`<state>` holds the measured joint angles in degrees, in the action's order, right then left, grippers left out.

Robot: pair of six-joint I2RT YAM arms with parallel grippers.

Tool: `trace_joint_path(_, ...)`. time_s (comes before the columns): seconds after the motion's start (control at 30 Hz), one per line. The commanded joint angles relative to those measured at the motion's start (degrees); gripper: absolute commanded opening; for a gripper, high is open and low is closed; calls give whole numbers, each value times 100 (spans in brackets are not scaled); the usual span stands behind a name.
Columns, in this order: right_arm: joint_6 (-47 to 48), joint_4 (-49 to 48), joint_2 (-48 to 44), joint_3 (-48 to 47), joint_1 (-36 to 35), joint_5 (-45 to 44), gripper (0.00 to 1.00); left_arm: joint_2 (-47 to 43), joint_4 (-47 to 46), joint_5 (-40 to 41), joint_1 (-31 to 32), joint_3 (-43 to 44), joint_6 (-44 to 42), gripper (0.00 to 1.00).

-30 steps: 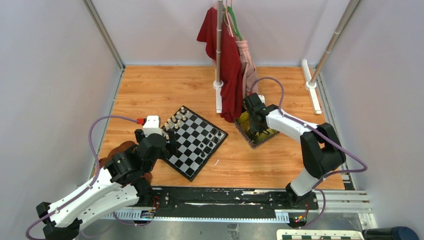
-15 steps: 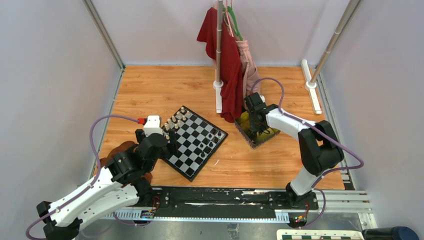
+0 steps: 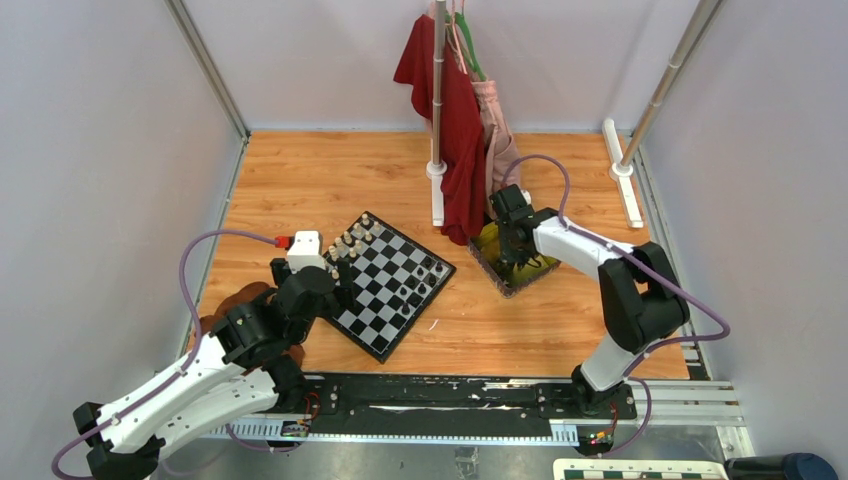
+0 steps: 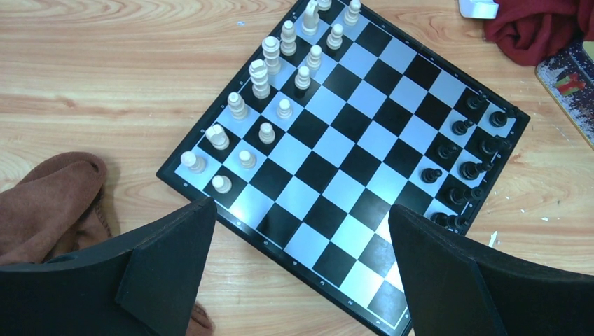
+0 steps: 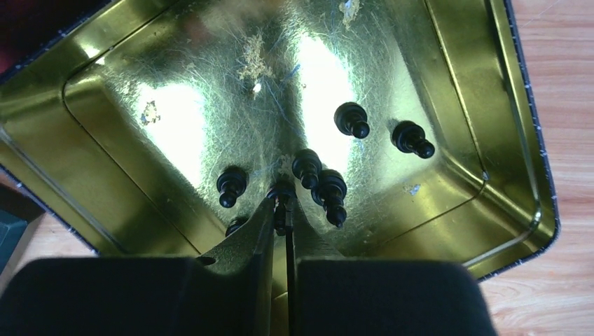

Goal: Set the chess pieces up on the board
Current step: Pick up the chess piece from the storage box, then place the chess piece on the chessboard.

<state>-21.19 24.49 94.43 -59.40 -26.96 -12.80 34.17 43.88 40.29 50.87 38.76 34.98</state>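
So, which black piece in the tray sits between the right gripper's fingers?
The black piece pinched at the right gripper's tips; the others lie loose on the gold tray.

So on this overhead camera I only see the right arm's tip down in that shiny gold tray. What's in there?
Observer: Its wrist camera shows small black chess pieces lying loose on the floor of the tray.
Operator: Is it holding one?
Observer: It looks so. The right gripper has its fingers nearly together, with a black piece pinched at their tips.
Operator: And the left arm, anything in its hand?
Observer: No. The left gripper is wide open and empty, above the left corner of the board.
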Motion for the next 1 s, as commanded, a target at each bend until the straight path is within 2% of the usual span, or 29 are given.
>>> trace_joint_path(0.0, 39, 252, -396, -66, 79, -66, 0, -79, 59, 154, 73, -41, 91, 100)
trace_joint_path(0.37, 258, 633, -1280, -201, -376, -111, 0, -130, 59, 162, 81, -33, 70, 100)
trace_joint_path(0.7, 355, 1162, -1558, -725, -2288, -363, 0, -242, 428, 673, 78, 80, 416, 100)
trace_joint_path(0.97, 327, 1273, -924, -1257, -3742, -232, 0, -661, 926, 1178, 76, 300, 825, 100)
